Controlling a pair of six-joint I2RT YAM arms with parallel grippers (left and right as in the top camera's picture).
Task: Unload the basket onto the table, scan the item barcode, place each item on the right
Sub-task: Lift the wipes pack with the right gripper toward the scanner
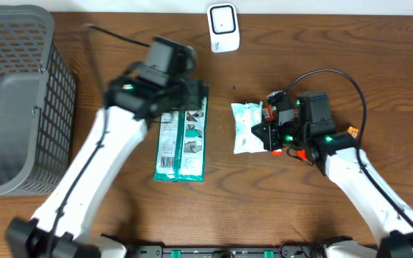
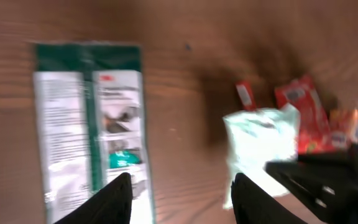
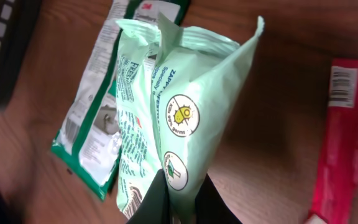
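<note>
Mint-green pouch [image 3: 179, 112]: likely light, soft, slippery; best pinched at a flat edge. Pinched so by right gripper [image 3: 180, 191]; left gripper [image 2: 180, 199] spread, empty.

Overhead: straight down from high, whole worktop [image 1: 321, 43] in frame.
Left wrist: downward past the left end effector [image 2: 182, 190], well above the worktop, blurred.
Right wrist: very close behind the right end effector [image 3: 179, 200].
Shared: mint pouch [image 1: 247, 127] and green-white packet [image 1: 183, 140], all three views.
</note>
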